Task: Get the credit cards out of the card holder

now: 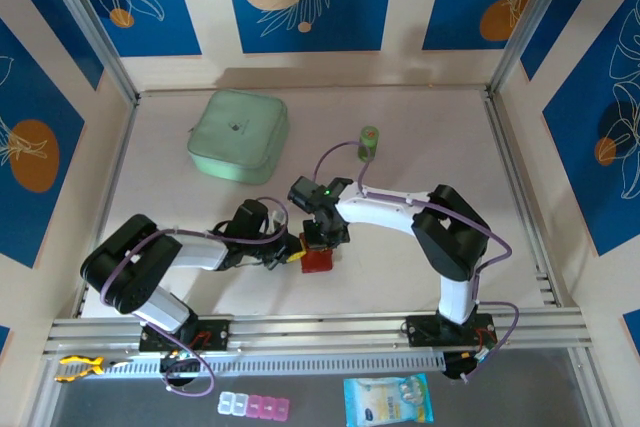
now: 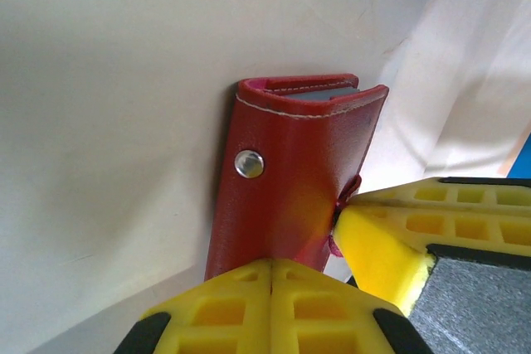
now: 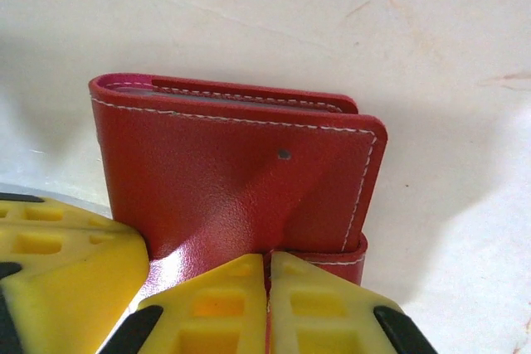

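Now pinched from both sides

Your left end effector (image 2: 272,267) and right end effector (image 3: 267,259) are both closed on the card holder (image 1: 318,260), folded shut, on the counter (image 1: 420,147) between them. It sticks straight out from each.

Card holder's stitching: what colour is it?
White, against the red card holder; clearest in right wrist view.

A pale-green pouch (image 1: 238,136) lies near a small green bottle (image 1: 369,140) (upright) on the table (image 1: 450,147).
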You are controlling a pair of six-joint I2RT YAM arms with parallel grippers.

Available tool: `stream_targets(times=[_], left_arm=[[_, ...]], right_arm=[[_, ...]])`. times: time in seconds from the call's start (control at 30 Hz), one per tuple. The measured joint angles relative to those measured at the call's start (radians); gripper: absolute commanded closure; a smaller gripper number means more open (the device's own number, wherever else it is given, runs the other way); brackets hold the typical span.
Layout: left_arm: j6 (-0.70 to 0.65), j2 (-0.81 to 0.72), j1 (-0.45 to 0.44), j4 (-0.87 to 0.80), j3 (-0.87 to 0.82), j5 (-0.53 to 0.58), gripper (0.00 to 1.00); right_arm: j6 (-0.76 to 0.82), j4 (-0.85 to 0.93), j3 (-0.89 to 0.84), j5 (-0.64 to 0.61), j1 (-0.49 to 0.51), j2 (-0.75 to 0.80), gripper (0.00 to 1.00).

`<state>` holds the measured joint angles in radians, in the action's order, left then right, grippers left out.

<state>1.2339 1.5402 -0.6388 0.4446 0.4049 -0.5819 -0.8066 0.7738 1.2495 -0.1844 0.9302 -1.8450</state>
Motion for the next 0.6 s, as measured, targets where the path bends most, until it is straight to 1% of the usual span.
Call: stream_targets(times=[0.07, 0.1, 0.13, 0.4, 0.6], left_arm=[[0.0, 0.0, 0.0, 0.012, -0.006, 0.003, 1.0], [0.003, 0.0, 0.0, 0.017, -0.008, 0.003, 1.0], [0.004, 0.0, 0.0, 0.021, -0.011, 0.003, 1.0], [0.018, -0.003, 0.0, 0.039, -0.028, 0.005, 1.0], [0.019, -0.009, 0.0, 0.046, -0.041, 0.01, 1.0]], right_arm=[[-0.006, -0.007, -0.007, -0.002, 0.0, 0.009, 0.94], [-0.011, -0.012, -0.013, -0.004, 0.0, 0.014, 0.99], [-0.013, -0.018, -0.02, -0.004, 0.0, 0.021, 1.0], [-0.024, -0.058, -0.085, -0.008, -0.008, 0.076, 1.0], [-0.039, -0.043, -0.165, -0.016, -0.047, 0.141, 1.0]])
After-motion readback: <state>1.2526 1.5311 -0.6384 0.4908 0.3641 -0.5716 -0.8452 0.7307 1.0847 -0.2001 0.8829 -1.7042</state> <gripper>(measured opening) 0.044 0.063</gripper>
